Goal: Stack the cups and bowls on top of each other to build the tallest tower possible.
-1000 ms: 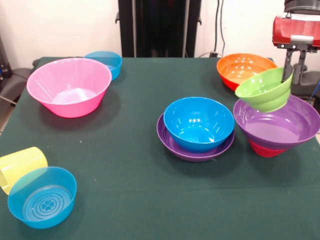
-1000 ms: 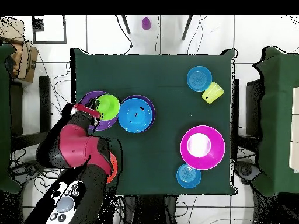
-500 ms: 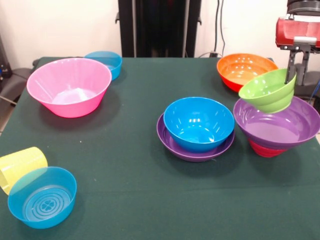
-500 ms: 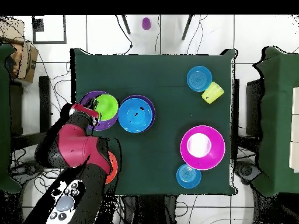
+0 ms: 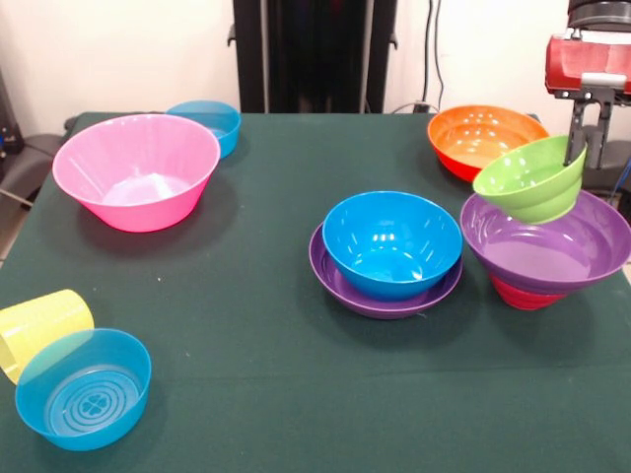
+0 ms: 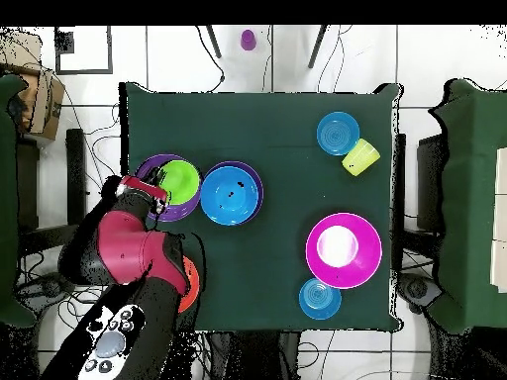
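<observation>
Now, in the front view you can see that the green bowl (image 5: 529, 179) has stayed at the same height over the last second and drifted slightly toward the picture's right, so it hangs tilted above the wide purple bowl (image 5: 548, 248) instead of dipping into it; the claw (image 5: 576, 148) is clamped on the green bowl's far rim, with the bowl's mouth tipped toward the camera. That purple bowl sits in an upright red bowl (image 5: 523, 294), and the orange bowl (image 5: 480, 136) stands just behind. I'd judge you are mid-carry: the green bowl is lifted clear, and it has yet to be set anywhere that adds height. The blue bowl (image 5: 392, 242) rests inside the second purple bowl (image 5: 381, 287) near the middle, and nothing there has shifted. The pink bowl (image 5: 137, 169), the pale blue bowl (image 5: 209, 122) behind it, the other pale blue bowl (image 5: 83, 387) and the yellow cup (image 5: 39, 326) lying on its side against it are all well apart from the claw. From overhead, the claw (image 6: 145, 191) has crept a touch toward the table's edge, and the green bowl (image 6: 182, 179) lies over the purple bowl (image 6: 158, 166), just beside the blue bowl (image 6: 229, 193). The arm covers most of the orange bowl (image 6: 189, 284). A small purple cup (image 6: 248, 40) sits off the table, beyond its far edge.
</observation>
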Robot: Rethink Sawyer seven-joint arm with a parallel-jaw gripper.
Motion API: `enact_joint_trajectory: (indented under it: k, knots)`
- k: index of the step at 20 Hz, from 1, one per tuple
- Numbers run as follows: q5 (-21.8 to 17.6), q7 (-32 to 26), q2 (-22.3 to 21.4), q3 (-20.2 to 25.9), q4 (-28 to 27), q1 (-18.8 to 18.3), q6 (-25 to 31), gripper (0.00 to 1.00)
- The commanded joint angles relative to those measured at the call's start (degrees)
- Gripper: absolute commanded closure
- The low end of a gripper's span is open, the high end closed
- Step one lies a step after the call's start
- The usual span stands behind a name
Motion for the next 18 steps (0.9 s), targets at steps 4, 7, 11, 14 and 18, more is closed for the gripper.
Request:
enact_joint_trajectory:
  k: [4,7,11,14,18]
  knots:
    - [1.5,5.3,0.5,5.5,-1.6,0.3,7.6,1.00]
    - [1.3,5.0,0.3,5.8,-1.6,0.2,8.0,1.00]
    - [0.9,5.1,-0.3,7.1,-0.9,-0.7,7.6,0.00]
    - [1.5,5.4,0.3,6.2,-1.2,0.0,8.1,0.00]
    - [1.4,5.1,0.2,6.2,-1.5,-0.1,8.7,0.00]
